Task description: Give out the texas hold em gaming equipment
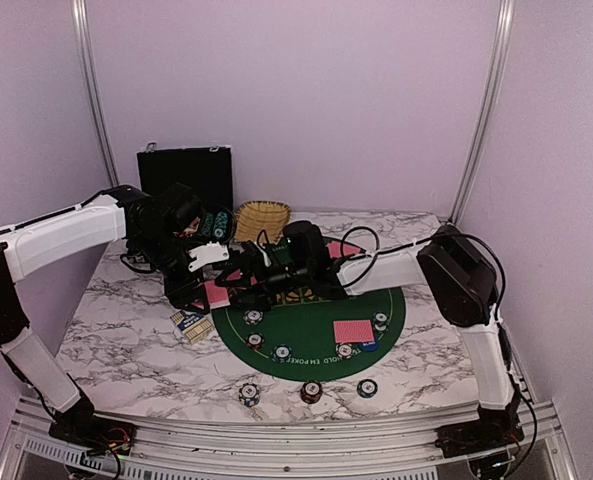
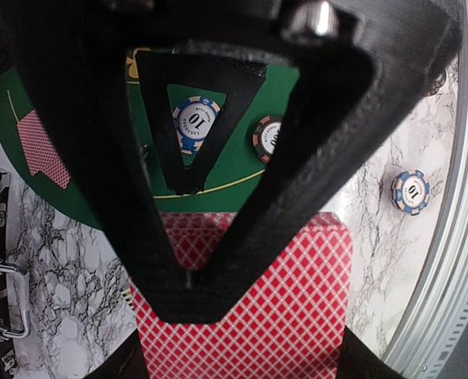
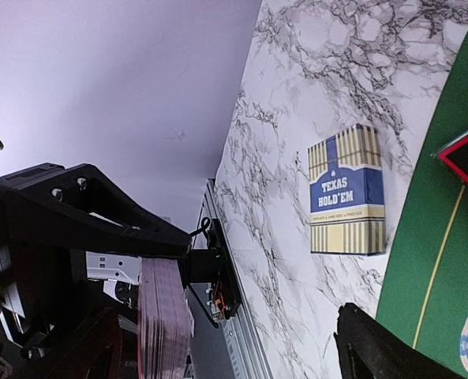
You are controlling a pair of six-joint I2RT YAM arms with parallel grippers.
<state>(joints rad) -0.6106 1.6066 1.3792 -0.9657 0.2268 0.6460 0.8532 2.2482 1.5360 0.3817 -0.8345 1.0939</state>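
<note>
Cards are found in three places. A thick deck (image 2: 281, 308) is clamped in the left pincer (image 2: 190, 304) over the left edge of the mat (image 1: 306, 335). Dealt cards (image 1: 353, 330) lie face down on the mat's near right part, and a further card (image 1: 341, 248) lies at its far right edge. How many lie in each spot cannot be told.

Chips (image 1: 253, 317) are spread singly over the mat, some beside the dealt cards. A row of three more (image 1: 311, 391) is set on the bare desk (image 1: 126, 340) between the mat and the near edge. A black-red marker (image 3: 464, 158) is seen on the mat's left border. Just beside it on the desk lies the box (image 3: 348, 189), flat and apart from the mat.

The right pincer (image 1: 244, 277) is held close to the deck, opposite the left one. Only one of its fingers shows in its own view, but it is wide apart.

The task is judged about half done: two places are served with cards and the chips are largely shared out. The deck's thickness suggests more dealing is needed. Whether the front row is already placed or waiting cannot be told. The case (image 1: 186, 175) and basket (image 1: 262, 217) stand behind the mat.
</note>
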